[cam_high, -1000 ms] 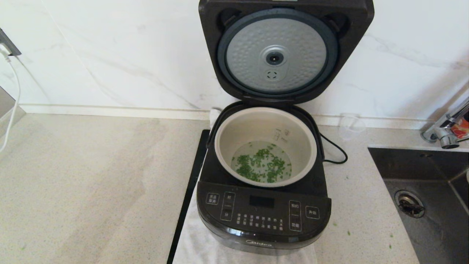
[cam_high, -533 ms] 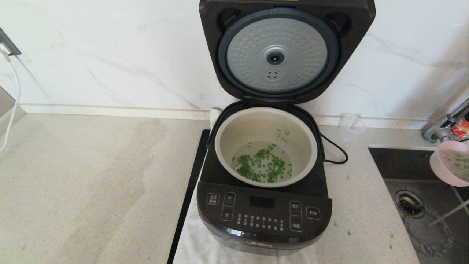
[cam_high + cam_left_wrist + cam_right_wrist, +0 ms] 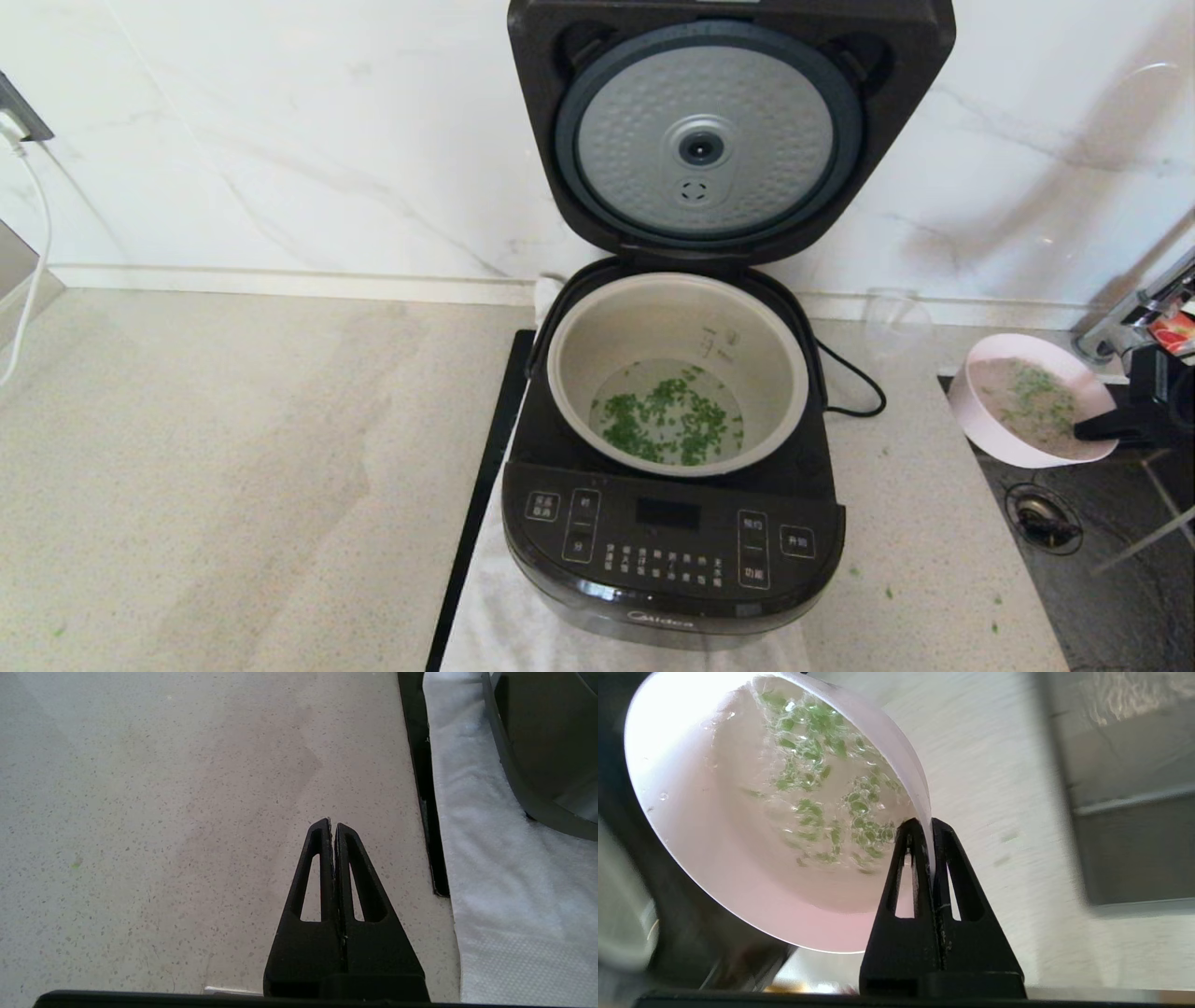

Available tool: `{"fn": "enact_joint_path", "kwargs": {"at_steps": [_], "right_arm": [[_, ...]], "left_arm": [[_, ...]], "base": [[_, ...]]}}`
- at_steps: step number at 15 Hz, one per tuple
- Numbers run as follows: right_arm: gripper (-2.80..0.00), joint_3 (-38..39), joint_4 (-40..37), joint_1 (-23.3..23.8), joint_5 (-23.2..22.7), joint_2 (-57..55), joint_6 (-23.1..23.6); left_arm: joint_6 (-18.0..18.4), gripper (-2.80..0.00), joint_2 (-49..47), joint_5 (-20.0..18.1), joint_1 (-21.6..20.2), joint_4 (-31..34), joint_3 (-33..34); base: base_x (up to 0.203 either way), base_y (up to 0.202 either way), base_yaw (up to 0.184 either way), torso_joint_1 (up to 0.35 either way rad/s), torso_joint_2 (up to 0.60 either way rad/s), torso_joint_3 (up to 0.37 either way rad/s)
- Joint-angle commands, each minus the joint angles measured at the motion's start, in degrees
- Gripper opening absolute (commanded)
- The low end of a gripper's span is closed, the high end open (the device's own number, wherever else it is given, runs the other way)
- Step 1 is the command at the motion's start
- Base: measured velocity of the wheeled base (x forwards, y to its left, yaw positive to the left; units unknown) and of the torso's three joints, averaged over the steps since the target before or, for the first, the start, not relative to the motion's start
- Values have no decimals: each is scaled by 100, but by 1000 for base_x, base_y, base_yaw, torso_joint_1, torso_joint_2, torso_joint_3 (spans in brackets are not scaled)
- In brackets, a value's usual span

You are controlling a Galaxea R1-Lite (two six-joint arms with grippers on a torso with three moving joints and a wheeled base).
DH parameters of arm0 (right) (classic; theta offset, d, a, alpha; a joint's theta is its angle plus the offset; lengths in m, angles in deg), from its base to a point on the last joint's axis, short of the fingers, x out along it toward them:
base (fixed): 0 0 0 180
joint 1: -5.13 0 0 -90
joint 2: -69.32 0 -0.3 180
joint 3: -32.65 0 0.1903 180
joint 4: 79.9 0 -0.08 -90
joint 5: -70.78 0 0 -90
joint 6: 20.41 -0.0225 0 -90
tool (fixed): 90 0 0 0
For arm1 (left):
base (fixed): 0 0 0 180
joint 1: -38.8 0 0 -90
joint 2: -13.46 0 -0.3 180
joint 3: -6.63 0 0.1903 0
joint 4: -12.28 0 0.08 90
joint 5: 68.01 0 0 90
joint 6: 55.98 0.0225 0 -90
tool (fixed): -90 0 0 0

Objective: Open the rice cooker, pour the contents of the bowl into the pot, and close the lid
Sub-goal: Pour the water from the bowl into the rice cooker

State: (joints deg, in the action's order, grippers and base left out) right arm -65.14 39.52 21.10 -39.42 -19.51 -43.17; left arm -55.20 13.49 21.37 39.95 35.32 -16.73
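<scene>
The right gripper (image 3: 930, 828) is clamped on the rim of the bowl (image 3: 738, 826), one finger inside the wall and one outside, as the right wrist view shows. In the head view the same gripper (image 3: 1088, 431) holds the bowl (image 3: 1004, 434) in the air at the robot's right, above the edge between the countertop (image 3: 233, 467) and the sink (image 3: 1120, 579), well apart from the rice cooker (image 3: 672, 551). The bowl carries liquid with chopped green bits (image 3: 822, 793) in it, so its contents are not yet emptied. The lid (image 3: 728, 131) stands fully raised against the wall, its dimpled silver underside facing forward; the opening step is therefore complete. The pot (image 3: 579, 373) sits in the cooker body and already holds a shallow layer of liquid with green bits (image 3: 667, 420) in it. A few green scraps lie on the countertop between cooker and sink. Judged from this layout, the pouring step is in progress: the bowl must be carried over the pot and tipped until empty, then put down, after which the lid has to be swung down and latched. The left gripper (image 3: 332, 828) is parked above bare countertop, just beside the white cloth (image 3: 504, 882) under the cooker, with its fingers pressed together and holding nothing.
</scene>
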Motion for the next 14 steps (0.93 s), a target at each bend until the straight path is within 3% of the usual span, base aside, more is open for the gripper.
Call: {"fn": "enact_joint_path", "kwargs": {"at_steps": [1, 6, 14], "right_arm": [[-280, -205, -155, -818, 195, 296, -171], [-280, -1254, -840, -2181, 700, 180, -459], [-280, -2607, -1453, -3681, 1254, -494, -963]], "left_arm": [[2, -280, 6, 1, 0, -2, 9], [2, -280, 6, 1, 0, -2, 9], [2, -280, 6, 1, 0, -2, 9]], "base": [[0, 0, 0, 0, 0, 0], [0, 0, 0, 0, 0, 0], [0, 0, 0, 0, 0, 0]]}}
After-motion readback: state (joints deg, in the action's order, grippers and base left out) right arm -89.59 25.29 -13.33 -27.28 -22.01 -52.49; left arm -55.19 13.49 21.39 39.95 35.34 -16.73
